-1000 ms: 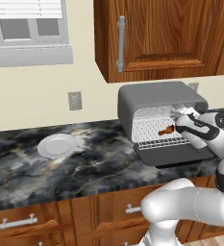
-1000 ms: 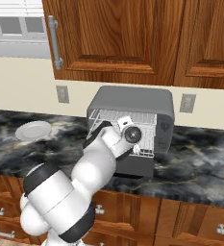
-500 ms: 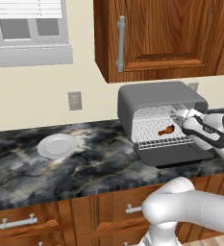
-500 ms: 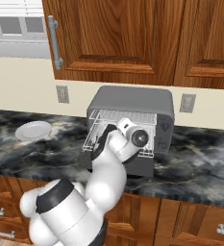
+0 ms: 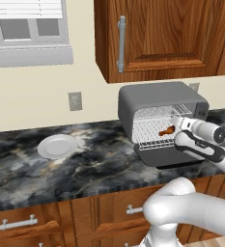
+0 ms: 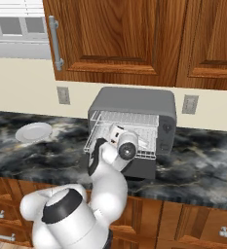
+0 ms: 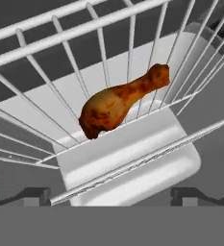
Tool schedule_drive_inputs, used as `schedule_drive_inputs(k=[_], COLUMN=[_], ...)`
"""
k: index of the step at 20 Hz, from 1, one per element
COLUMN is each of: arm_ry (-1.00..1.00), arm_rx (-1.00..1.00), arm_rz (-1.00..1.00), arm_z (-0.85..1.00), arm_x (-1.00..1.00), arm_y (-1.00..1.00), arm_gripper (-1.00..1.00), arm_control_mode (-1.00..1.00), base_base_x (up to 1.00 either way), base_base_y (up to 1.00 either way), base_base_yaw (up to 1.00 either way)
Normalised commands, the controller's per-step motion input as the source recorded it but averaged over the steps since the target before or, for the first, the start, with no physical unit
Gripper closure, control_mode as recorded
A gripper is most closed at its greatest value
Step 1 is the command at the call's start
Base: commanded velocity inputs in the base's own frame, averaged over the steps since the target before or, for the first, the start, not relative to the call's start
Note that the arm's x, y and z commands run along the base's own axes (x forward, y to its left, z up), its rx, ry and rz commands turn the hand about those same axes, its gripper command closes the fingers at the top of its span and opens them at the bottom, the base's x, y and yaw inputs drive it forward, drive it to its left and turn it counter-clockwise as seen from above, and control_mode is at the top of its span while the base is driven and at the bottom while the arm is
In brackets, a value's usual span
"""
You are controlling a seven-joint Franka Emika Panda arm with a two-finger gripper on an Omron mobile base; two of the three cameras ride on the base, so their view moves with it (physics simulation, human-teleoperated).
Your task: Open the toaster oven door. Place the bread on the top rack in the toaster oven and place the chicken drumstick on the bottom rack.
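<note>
- Toaster oven [image 5: 157, 103] sits at the back of the dark marbled surface [image 5: 85, 166], under wooden wall cabinets [image 5: 152, 34]; grey box, rounded corners, pale inside.
- Cream wall behind with an outlet [image 5: 75, 101] left of the oven, window [image 5: 27, 29] at upper left; wooden drawers [image 5: 17, 224] below the surface edge.
- White plate [image 5: 57, 146] lies on the surface, well apart from the oven to its left, nothing on it.
- Toaster oven door [image 5: 164, 155] is folded down, dark grey panel flat in front of the opening.
- Top rack [image 6: 127, 118] and bottom rack [image 6: 146, 151] both show as silver wire grids, pulled forward in the right base view.
- Chicken drumstick [image 5: 166, 130] is inside the oven, between the two grids in the left base view; reddish-brown, small.
- Hand view: the drumstick [image 7: 123, 102] lies on top of wire bars, thick end lower left, narrow knob end upper right, browned and glossy; which grid it rests on I cannot tell for sure.
- Claw [image 5: 177, 122] hangs at the right side of the oven mouth, jaws spread wide, gripping nothing, just beside the drumstick and not touching it.
- Versus a second ago: wrist has pulled back out and slightly toward the left of the opening, arm elbow has shifted; drumstick stays in the same spot inside; plate, oven and door unmoved; jaws just as wide as before.
</note>
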Motion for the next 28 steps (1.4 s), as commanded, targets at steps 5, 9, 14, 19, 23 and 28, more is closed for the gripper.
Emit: schedule_drive_inputs(k=[5,9,14,19,23,28], arm_ry=[-0.03,0.0,0.0,0.01,0.08,0.07], arm_rx=[-0.32,-0.32,-0.22,-0.09,-0.03,-0.03], arm_rz=[0.08,0.09,0.06,0.07,0.06,0.06], arm_z=[0.1,0.15,0.31,0.4,0.31,0.15], arm_x=[0.0,0.0,0.0,-0.07,-0.1,-0.01], arm_y=[0.16,0.12,0.05,0.0,0.0,0.0], arm_gripper=[-1.0,-1.0,-1.0,-1.0,-1.0,-1.0], arm_control_mode=[-1.0,-1.0,-1.0,-1.0,-1.0,-1.0], base_base_x=[0.0,0.0,0.0,0.0,0.0,0.0], base_base_y=[0.0,0.0,0.0,0.0,0.0,0.0], base_base_yaw=[0.0,0.0,0.0,0.0,0.0,0.0])
